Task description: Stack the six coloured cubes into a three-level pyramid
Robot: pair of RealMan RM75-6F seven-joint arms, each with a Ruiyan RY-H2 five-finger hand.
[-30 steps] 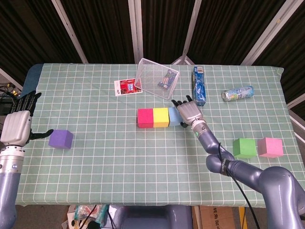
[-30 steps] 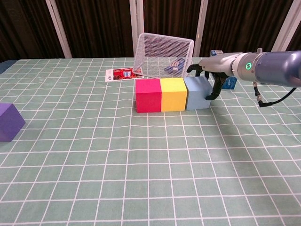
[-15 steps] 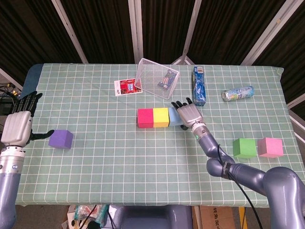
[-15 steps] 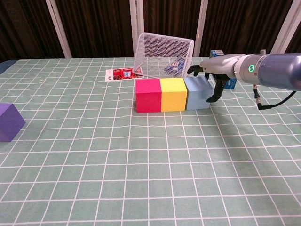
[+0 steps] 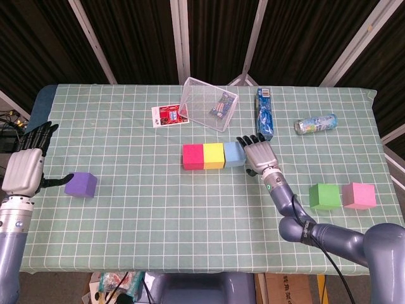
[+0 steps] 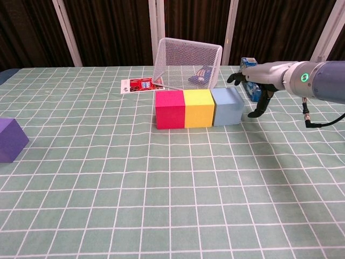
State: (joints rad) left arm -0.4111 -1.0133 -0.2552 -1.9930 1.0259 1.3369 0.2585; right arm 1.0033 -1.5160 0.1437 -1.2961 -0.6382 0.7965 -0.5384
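Three cubes stand in a touching row mid-table: red (image 5: 192, 156) (image 6: 170, 109), yellow (image 5: 214, 156) (image 6: 198, 108), light blue (image 5: 234, 153) (image 6: 227, 106). My right hand (image 5: 260, 156) (image 6: 257, 85) hovers just right of the light blue cube, fingers spread, a small gap between them, holding nothing. A purple cube (image 5: 80, 184) (image 6: 9, 140) sits at the left, with my left hand (image 5: 26, 168) open beside it, thumb tip near its left face. A green cube (image 5: 324, 196) and a pink cube (image 5: 359, 196) stand side by side at the right.
A tilted wire basket (image 5: 209, 104) (image 6: 187, 63) lies behind the row, a printed card (image 5: 166, 116) to its left. A blue carton (image 5: 264, 113) and a plastic bottle (image 5: 315, 124) lie at the back right. The green checked cloth (image 5: 158, 221) covers the table.
My right hand has let go of the light blue cube and drawn away to the right. The left hand and all cubes have stayed put.
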